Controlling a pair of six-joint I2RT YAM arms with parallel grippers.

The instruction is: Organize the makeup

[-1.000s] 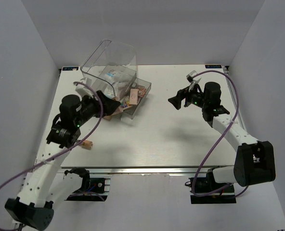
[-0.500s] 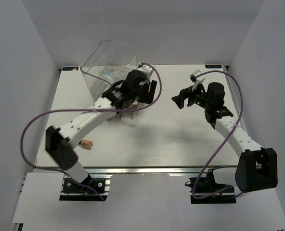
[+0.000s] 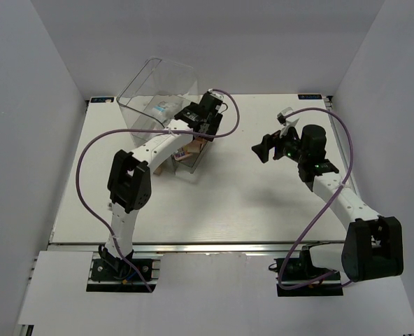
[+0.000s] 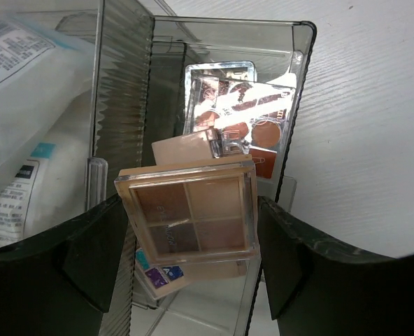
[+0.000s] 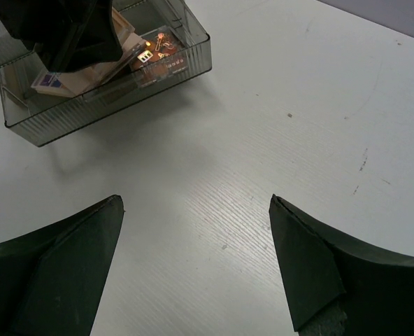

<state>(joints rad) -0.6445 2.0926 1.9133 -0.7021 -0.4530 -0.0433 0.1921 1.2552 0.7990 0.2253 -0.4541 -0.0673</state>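
Left arm (image 3: 154, 147) reaches far forward, elbow folded low, wrist tipped down. The left gripper (image 4: 189, 210) has its jaws wide, clamped on a brown eyeshadow palette (image 4: 193, 234). Right arm (image 3: 336, 196) is half-extended with the wrist turned left. The right gripper (image 3: 263, 149) hovers, jaws fully apart, holding nothing.
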